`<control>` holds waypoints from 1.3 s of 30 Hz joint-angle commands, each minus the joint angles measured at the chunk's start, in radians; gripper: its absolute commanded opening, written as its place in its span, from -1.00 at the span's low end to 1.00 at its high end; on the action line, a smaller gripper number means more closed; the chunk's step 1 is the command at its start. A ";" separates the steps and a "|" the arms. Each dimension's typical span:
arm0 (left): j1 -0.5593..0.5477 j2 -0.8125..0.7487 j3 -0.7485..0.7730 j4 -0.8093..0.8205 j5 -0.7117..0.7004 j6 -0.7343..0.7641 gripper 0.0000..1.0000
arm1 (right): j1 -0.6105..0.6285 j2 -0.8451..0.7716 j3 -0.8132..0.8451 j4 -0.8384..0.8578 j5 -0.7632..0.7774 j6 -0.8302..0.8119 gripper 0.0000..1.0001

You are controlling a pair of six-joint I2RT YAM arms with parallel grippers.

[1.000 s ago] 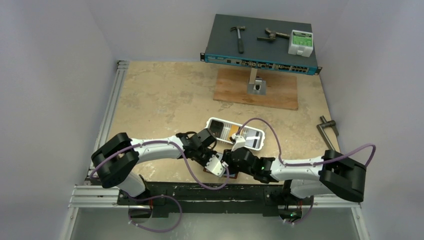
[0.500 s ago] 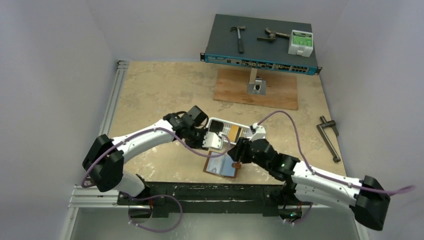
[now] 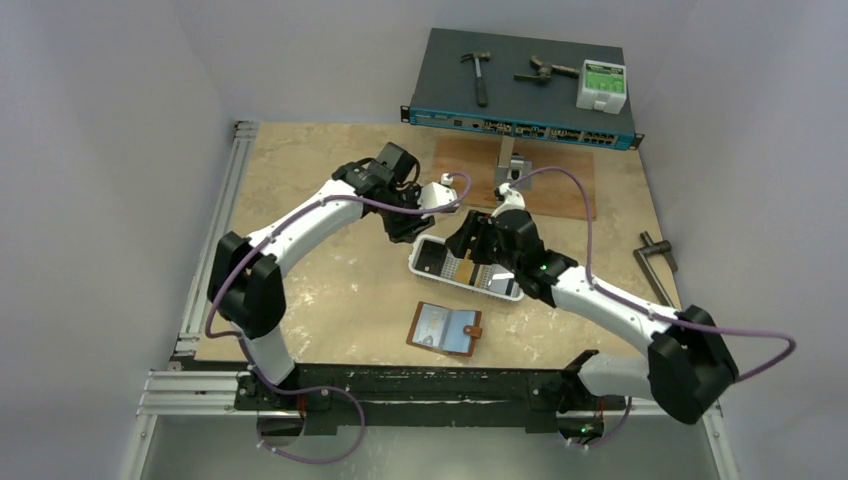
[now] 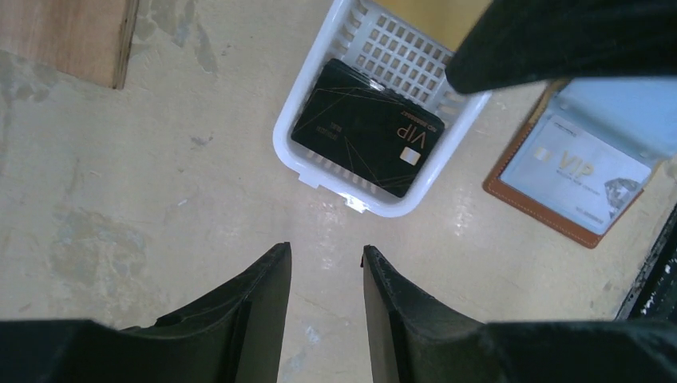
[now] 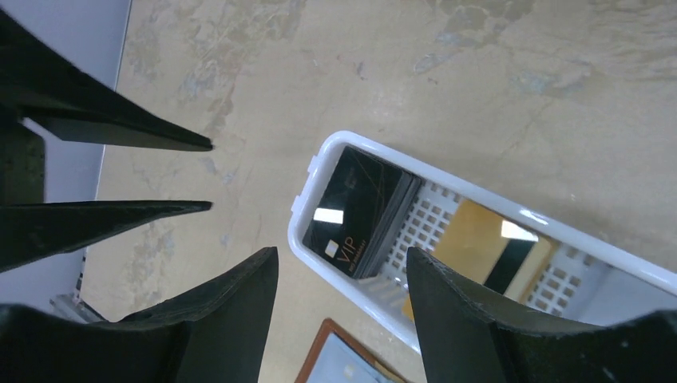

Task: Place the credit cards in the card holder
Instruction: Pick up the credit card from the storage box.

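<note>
- Black plastic is spotted just ahead of the left pincer (image 4: pixel 324 250): a black card (image 4: pixel 367 128), lying in the white tray (image 4: pixel 289 136).
- Both pincers are held open and empty; the right pincer (image 5: pixel 339 255) hangs over that same card.
- The brown card holder (image 4: pixel 536 209) is laid open on the table (image 4: pixel 120 207), ahead-right of the left pincer.
- Step judged: the next card is being fetched; an edge pinch is called for.

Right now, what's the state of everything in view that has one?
card holder: lying open, inner pockets up
pale card: inside card holder's clear pocket
white tray: upright, holding cards
black card: lying in tray, face up
orange-yellow card: lying in tray
left gripper: open, empty
right gripper: open, empty, above tray
</note>
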State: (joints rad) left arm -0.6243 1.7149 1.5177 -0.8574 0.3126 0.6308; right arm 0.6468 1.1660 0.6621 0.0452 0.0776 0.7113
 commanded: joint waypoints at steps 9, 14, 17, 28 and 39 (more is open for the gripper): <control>0.124 0.142 0.052 0.161 0.178 -0.044 -0.27 | -0.003 0.268 0.129 0.169 -0.062 0.027 0.24; 0.154 0.137 0.051 0.183 0.216 -0.089 -0.27 | 0.001 0.332 0.115 0.215 -0.074 0.051 0.23; 0.158 0.117 0.041 0.178 0.218 -0.101 -0.27 | 0.015 0.380 0.135 0.210 -0.074 0.061 0.23; 0.172 0.034 0.001 0.149 0.222 -0.102 -0.28 | 0.110 0.449 0.225 0.079 0.050 0.089 0.32; 0.173 0.010 -0.035 0.138 0.253 -0.111 -0.29 | 0.142 0.438 0.258 -0.042 0.184 0.113 0.34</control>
State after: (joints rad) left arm -0.4583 1.7668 1.4975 -0.7204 0.5232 0.5339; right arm 0.7849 1.6291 0.8814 0.0620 0.1738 0.8024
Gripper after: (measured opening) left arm 0.356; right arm 0.668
